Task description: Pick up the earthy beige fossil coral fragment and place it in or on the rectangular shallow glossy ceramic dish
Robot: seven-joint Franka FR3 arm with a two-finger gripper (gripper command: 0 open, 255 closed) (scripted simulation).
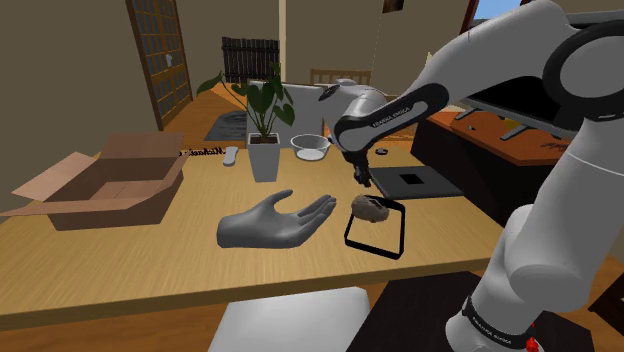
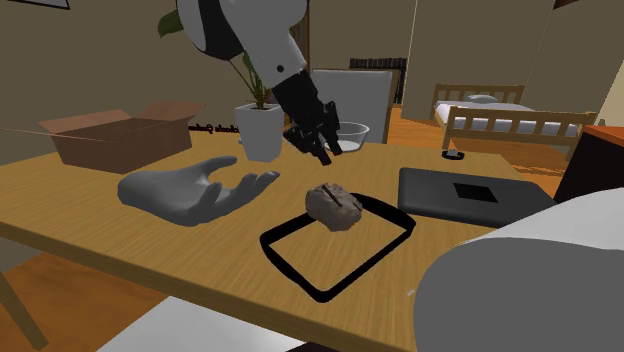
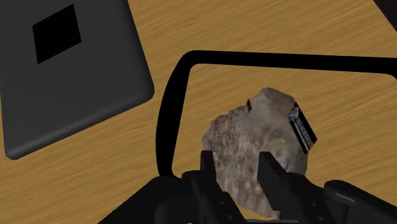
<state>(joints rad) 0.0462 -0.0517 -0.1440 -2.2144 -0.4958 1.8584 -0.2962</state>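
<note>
1. The black-rimmed dish lies close to the table's near edge.
2. The beige coral fragment rests in the dish's far corner.
3. The gripper hangs just above the coral fragment, fingers apart, gripping nothing.
4. Bare wood separates the dish from a grey hand model.

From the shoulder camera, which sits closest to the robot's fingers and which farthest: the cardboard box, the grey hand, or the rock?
1. Rock: just below the fingers, in the black-rimmed dish.
2. Grey hand: mid-table, toward the view's left.
3. Cardboard box: far left.
</note>
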